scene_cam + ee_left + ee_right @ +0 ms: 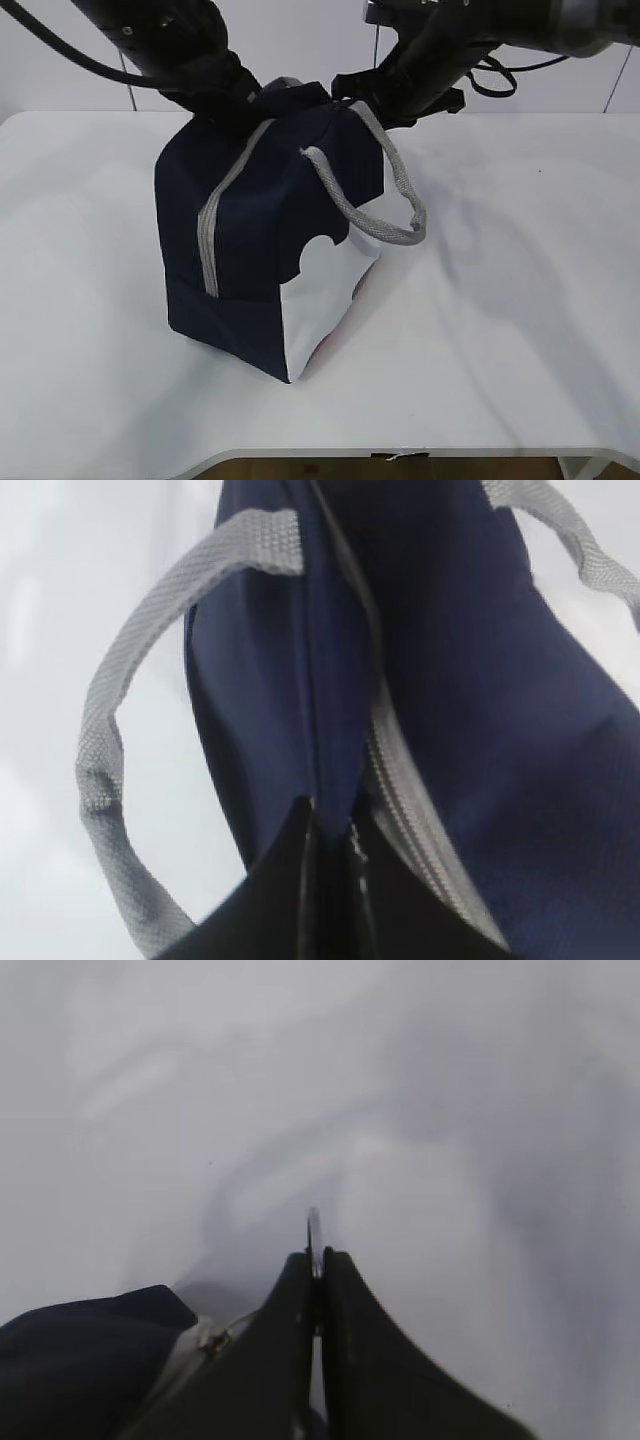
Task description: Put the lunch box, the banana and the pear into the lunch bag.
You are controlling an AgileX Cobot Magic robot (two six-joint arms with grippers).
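Left hand [330, 825] of mine is clenched tight right at the top ridge of the lunch bag [255, 250], black fingers [285, 880] pressed together on a fold of the navy fabric just beside the grey zipper [400, 790], at least that's how it looks from my left wrist view, though I can't say for sure how much cloth is really pinched in there. My right hand [316, 1255] is clenched too, and there's a thin bit of metal sticking up between the fingertips; it looks like the ring pull [313, 1228], but it's blurry so don't quote me. From the exterior view the bag stands upright on the white bench [520, 330], navy up top with a white lower panel facing the camera, and the zipper runs closed from the top ridge down the near face. One grey handle [385, 215] droops down on the right side of the bag, and the other handle [110, 760] loops out on the left in my left wrist view. Both my arms are moving over the top of the bag, left one at the back left, right one at the back right. Lunch box, banana and pear: can't see any of them from any angle, only a faint reddish tint at the bag's lower right edge.
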